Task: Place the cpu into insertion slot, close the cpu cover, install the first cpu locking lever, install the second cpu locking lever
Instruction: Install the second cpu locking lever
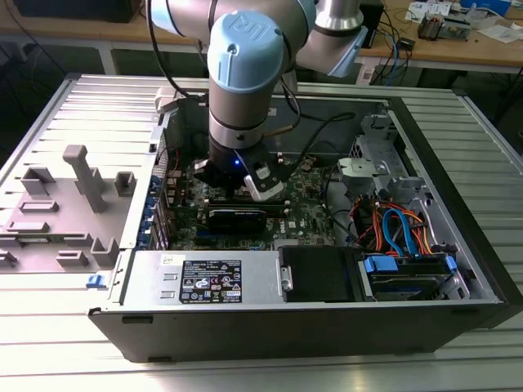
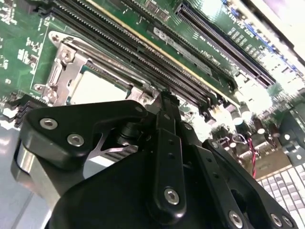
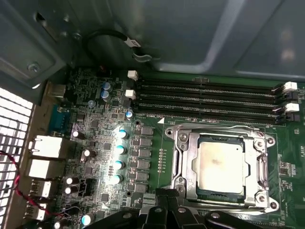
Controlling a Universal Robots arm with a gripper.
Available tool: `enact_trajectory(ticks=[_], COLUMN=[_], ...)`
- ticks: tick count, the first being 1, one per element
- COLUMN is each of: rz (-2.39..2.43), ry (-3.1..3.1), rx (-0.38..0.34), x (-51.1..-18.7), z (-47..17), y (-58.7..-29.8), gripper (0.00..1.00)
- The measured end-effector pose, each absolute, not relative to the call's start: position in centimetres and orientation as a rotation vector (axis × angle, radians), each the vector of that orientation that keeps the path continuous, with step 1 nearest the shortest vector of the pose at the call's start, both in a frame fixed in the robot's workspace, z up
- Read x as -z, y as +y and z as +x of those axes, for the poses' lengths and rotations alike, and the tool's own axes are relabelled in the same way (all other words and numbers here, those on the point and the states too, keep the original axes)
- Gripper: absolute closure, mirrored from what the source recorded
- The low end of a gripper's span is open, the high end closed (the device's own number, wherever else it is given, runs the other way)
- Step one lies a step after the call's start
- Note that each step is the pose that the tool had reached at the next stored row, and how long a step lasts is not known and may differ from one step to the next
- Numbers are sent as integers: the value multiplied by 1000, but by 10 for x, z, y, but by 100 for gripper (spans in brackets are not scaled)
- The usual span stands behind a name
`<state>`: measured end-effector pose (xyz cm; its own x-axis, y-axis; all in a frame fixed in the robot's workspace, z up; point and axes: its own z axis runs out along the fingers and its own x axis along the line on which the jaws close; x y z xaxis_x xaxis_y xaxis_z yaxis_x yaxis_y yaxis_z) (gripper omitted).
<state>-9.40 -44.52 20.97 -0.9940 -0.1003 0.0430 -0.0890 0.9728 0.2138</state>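
Observation:
In the first wrist view the cpu point(image 3: 220, 165), a dull silver square, lies in the insertion slot point(image 3: 187, 188) on the green motherboard. The cpu cover point(image 3: 254, 164), a silver frame with a square window, lies flat over it. Thin wire levers run along the frame's sides; I cannot tell if they are latched. My black gripper point(image 3: 167, 194) is shut with nothing in it, its tips just off one corner of the socket. The second wrist view shows the gripper point(image 2: 165, 97) from behind, with the cpu point(image 2: 95, 88) and cover point(image 2: 61, 71) beyond it. In the exterior view the arm's wrist point(image 1: 235, 159) hangs low inside the open computer case.
Long black memory slots point(image 3: 209, 98) run beside the socket. A black graphics card point(image 1: 237, 217), a power supply point(image 1: 204, 282) and a drive bay with blue and orange cables point(image 1: 404, 245) crowd the case. A grey fixture point(image 1: 78, 192) stands at the exterior view's left.

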Motion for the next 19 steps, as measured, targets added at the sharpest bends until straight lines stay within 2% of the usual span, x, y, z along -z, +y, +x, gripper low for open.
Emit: enact_trajectory(ticks=[6, 19], rz=[147, 146], ry=[-3067, -3063], rx=[328, 328], x=[-224, -225], z=[-94, -94], y=[-445, -445], gripper=[89, 89])
